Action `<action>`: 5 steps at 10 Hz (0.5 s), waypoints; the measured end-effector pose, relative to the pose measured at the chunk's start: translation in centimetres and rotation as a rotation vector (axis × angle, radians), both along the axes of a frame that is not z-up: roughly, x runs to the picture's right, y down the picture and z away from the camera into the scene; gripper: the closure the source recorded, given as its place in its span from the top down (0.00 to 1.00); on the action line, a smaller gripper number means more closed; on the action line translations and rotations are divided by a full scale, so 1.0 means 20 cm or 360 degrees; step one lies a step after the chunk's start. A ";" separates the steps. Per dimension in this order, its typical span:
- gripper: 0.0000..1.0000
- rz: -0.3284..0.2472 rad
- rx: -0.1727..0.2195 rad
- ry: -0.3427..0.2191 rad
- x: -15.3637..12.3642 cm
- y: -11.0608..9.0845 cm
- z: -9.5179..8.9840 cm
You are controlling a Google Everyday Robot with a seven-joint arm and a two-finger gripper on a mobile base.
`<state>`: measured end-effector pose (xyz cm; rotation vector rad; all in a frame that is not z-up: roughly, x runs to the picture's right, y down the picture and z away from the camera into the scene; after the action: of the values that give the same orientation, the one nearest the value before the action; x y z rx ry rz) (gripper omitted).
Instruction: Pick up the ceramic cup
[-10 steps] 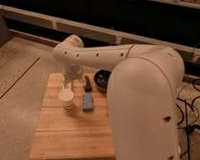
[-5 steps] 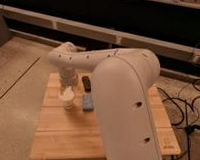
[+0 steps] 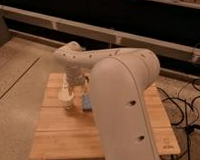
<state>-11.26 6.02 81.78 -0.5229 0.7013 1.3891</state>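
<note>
The ceramic cup [image 3: 66,100] is small and cream-white and stands upright on the left part of the wooden table [image 3: 66,138]. My gripper [image 3: 71,86] hangs from the white arm [image 3: 123,95] directly above the cup and reaches down to its rim. Whether it touches the cup cannot be told. The blue rectangular block [image 3: 86,102] lies just right of the cup, partly behind the arm. The dark bowl is hidden behind the arm.
The big white arm covers the middle of the table. Black cables [image 3: 185,105] lie on the floor at the right. A dark wall with a pale rail [image 3: 56,23] runs along the back. The speckled floor [image 3: 16,66] lies to the left.
The arm has swung further across the table and now hides the dark bowl. The gripper has stayed over the cup and sits a little lower on it.
</note>
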 end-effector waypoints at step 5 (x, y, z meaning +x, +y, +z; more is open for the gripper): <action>0.65 -0.0062 -0.0058 -0.0030 -0.07 -0.01 0.08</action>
<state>-12.69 5.89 83.45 -0.5479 0.7190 1.3354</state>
